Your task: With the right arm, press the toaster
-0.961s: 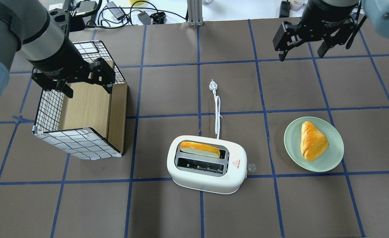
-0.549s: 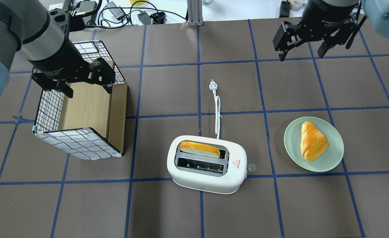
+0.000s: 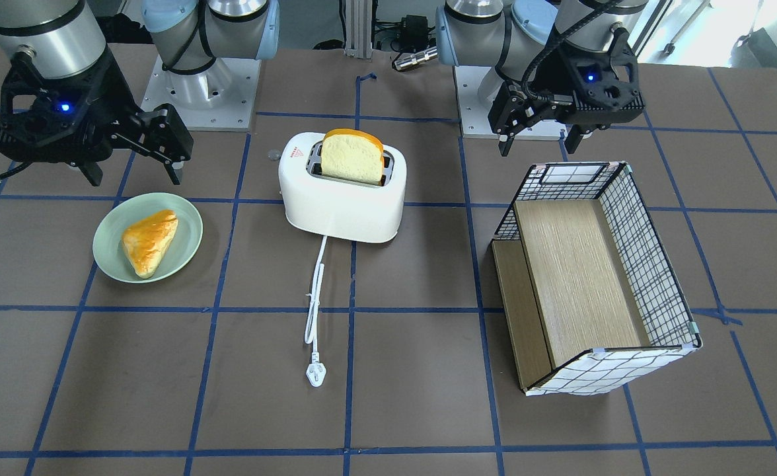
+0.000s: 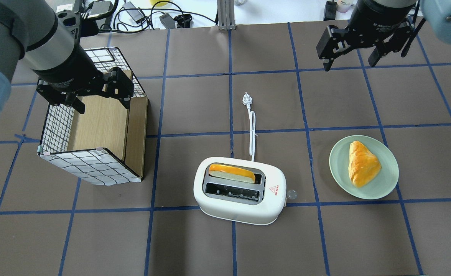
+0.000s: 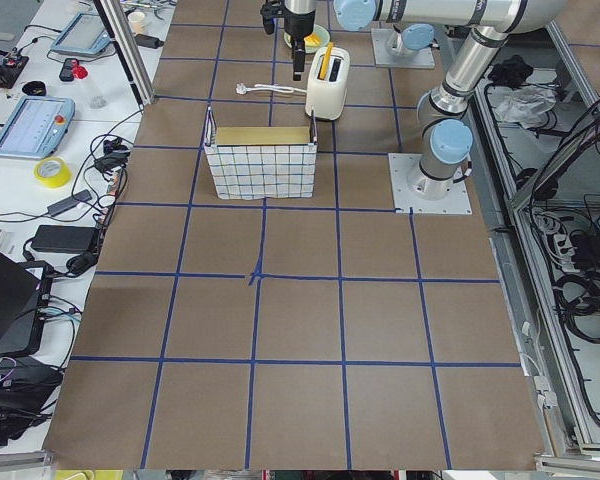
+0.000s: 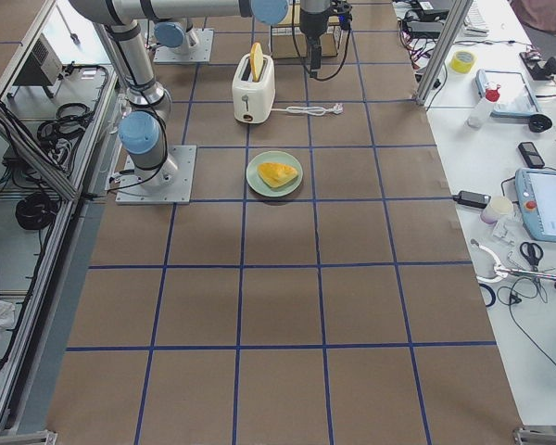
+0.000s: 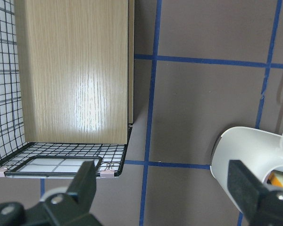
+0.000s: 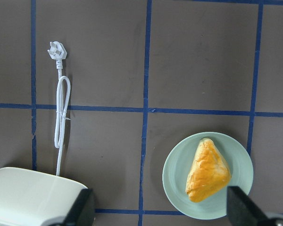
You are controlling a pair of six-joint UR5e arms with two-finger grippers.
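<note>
The white toaster (image 4: pixel 241 199) stands at the table's near middle, with a slice of bread (image 4: pixel 231 173) upright in its far slot. Its red triangle mark (image 4: pixel 273 189) and a small clear knob (image 4: pixel 291 194) are at its right end. Its white cord and plug (image 4: pixel 247 99) stretch away from it. The toaster also shows in the front view (image 3: pixel 342 198) and at the lower left of the right wrist view (image 8: pixel 33 193). My right gripper (image 4: pixel 350 63) is open and empty, high at the far right, well away from the toaster. My left gripper (image 4: pixel 102 103) is open and empty over the basket.
A wire basket (image 4: pixel 91 165) with a wooden floor and checked liner lies at the left. A green plate (image 4: pixel 336 161) with a golden pastry (image 4: pixel 361 163) sits right of the toaster. Cables and devices lie beyond the table's far edge.
</note>
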